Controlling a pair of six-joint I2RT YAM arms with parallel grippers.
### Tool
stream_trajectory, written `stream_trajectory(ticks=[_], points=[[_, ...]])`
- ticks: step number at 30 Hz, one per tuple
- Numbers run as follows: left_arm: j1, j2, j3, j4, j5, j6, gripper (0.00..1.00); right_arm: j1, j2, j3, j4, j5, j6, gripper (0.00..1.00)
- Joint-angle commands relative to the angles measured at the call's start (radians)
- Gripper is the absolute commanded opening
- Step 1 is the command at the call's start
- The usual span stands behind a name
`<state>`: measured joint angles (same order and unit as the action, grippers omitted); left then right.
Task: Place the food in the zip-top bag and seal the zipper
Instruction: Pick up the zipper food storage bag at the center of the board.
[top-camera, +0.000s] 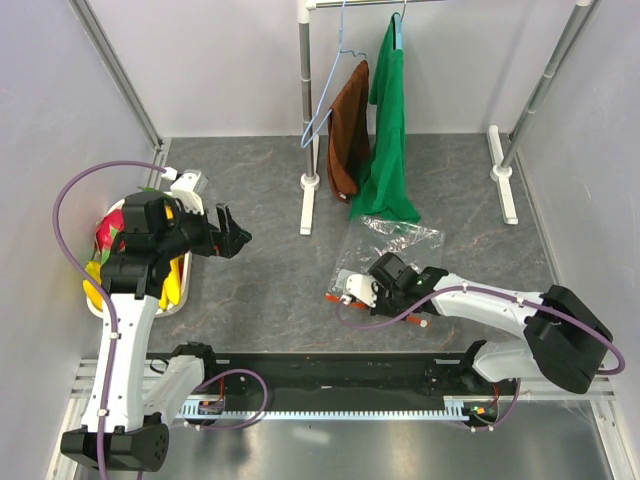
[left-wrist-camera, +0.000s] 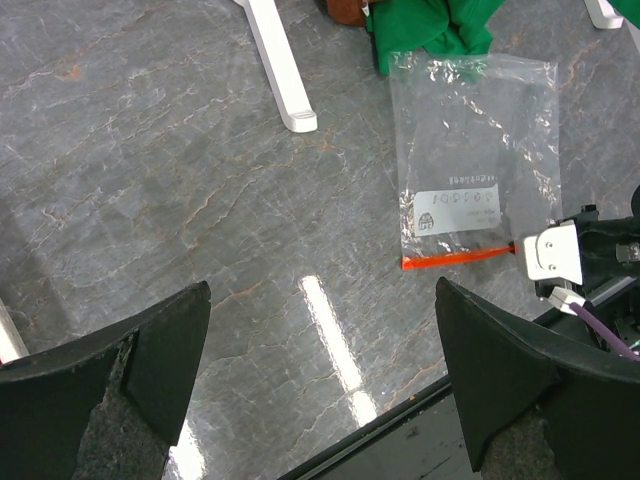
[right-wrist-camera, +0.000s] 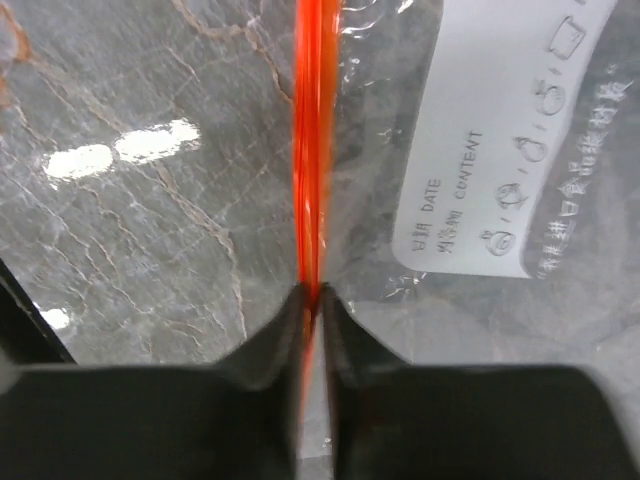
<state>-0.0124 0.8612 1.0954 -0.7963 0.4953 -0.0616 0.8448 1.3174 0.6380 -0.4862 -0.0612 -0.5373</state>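
Observation:
The clear zip-top bag (top-camera: 402, 243) lies flat on the grey table, right of centre, its white label (left-wrist-camera: 456, 211) facing up. Its red-orange zipper (right-wrist-camera: 312, 150) runs along the near edge. My right gripper (right-wrist-camera: 314, 300) is shut on that strip, low over the table (top-camera: 365, 291). I cannot make out the slider. My left gripper (top-camera: 233, 241) is open and empty, held above the table left of the bag, with bare table between its fingers (left-wrist-camera: 325, 370). The food, a red piece (top-camera: 110, 230) and yellow banana (top-camera: 176, 276), sits in a white basket (top-camera: 192, 188) under the left arm, mostly hidden.
A white clothes rack (top-camera: 309, 120) stands at the back with a green cloth (top-camera: 390, 130), a brown cloth (top-camera: 348, 130) and a blue hanger (top-camera: 322, 105). Its feet (top-camera: 308, 208) reach toward the bag. A black rail (top-camera: 330, 370) runs along the near edge.

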Motion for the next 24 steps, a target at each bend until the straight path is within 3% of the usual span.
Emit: stream_trajectory(ticks=[1, 8, 15, 19, 24], points=[[0.002, -0.001, -0.009, 0.037, 0.006, -0.004, 1.0, 0.002, -0.026, 0.078, -0.005, 0.027, 0.056, 0.03], [0.002, -0.008, -0.092, 0.052, 0.089, -0.063, 1.0, -0.009, -0.046, 0.316, -0.077, -0.084, 0.223, 0.0], [-0.001, -0.007, -0.189, 0.101, 0.233, -0.147, 0.96, -0.026, 0.138, 0.506, -0.046, -0.207, 0.477, 0.0], [-0.014, 0.022, -0.218, 0.164, 0.233, -0.208, 0.93, -0.039, 0.192, 0.575, 0.02, -0.212, 0.65, 0.0], [-0.089, 0.11, -0.229, 0.276, 0.195, -0.311, 0.93, -0.038, 0.287, 0.689, 0.028, -0.22, 0.746, 0.0]])
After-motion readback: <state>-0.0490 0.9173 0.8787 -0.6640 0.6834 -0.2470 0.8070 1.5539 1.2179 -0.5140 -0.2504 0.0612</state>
